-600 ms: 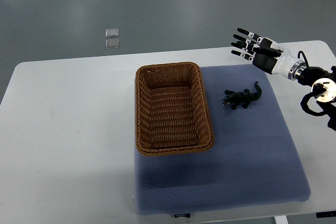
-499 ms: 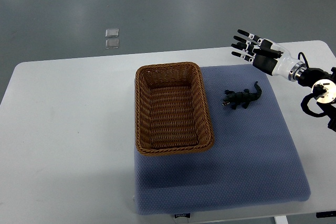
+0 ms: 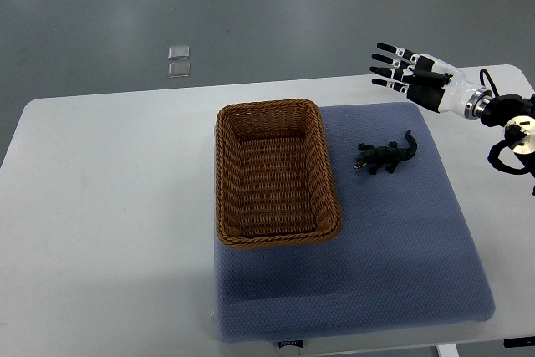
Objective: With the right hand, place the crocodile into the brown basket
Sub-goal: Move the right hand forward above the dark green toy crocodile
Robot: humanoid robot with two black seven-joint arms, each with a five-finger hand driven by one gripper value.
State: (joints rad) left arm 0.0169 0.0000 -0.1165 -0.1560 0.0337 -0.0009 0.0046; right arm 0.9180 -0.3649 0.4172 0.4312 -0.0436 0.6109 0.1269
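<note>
**Operator:** Report the step in hand.

**Unit:** By my judgement, approach; the grasp is not yet made. My right hand (image 3: 415, 78) hangs in the air, fingers (image 3: 386, 58) straight and spread, holding nothing. It sits to the right of the brown basket (image 3: 220, 181), beyond its far rim and well apart from it.

**Operator:** Location of the work item?

**Unit:** The toy crocodile (image 3: 384, 155) lies flat on the blue pad (image 3: 401, 273), near the basket's right wall but not touching it. Its head points toward the basket and its tail points away. My hand has no contact with it.

**Operator:** Requirements for the next move?

**Unit:** Lower the hand toward me until it is over the crocodile. Close the fingers across its body. Lift above the basket wall, travel left, and release over the interior.

**Operator:** Clearances?

**Unit:** The pad between the crocodile and the basket is bare. The basket's right wall is the one edge to clear. No item shows inside the basket, so the whole floor is open for the drop.
</note>
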